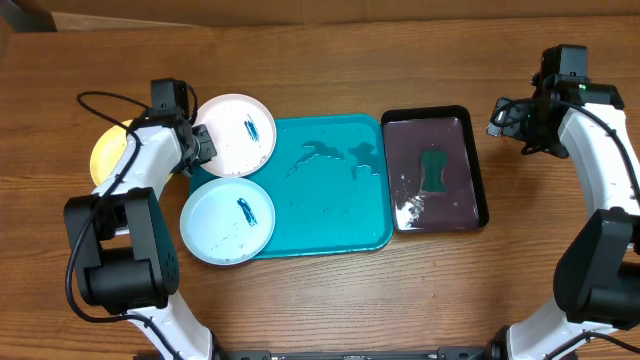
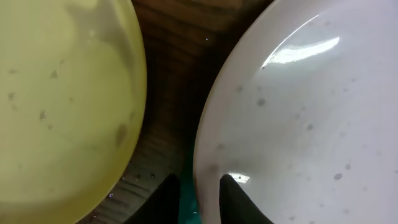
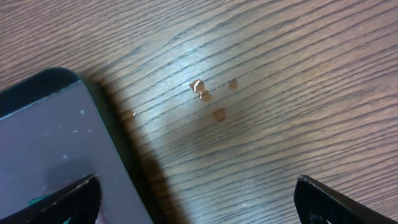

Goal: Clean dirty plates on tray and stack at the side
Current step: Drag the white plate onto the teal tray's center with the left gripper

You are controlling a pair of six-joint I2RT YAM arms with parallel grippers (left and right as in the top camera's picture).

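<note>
The turquoise tray lay on the table. The white plate and pale blue plate, both smeared, overlapped its left edge, and the yellow plate sat farther left. The left gripper was closing on the white plate's rim. The right gripper hung spread wide beside the black tray.

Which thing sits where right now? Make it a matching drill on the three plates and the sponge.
Things:
1. white plate
2. blue plate
3. yellow plate
4. sponge

Places, as seen in the overhead view:
a. in the black tray
b. on the table, left of the left arm
c. over the tray's lower left corner
d. over the tray's upper left corner

Pairs: 1-d, 2-c, 3-b, 4-a.
</note>
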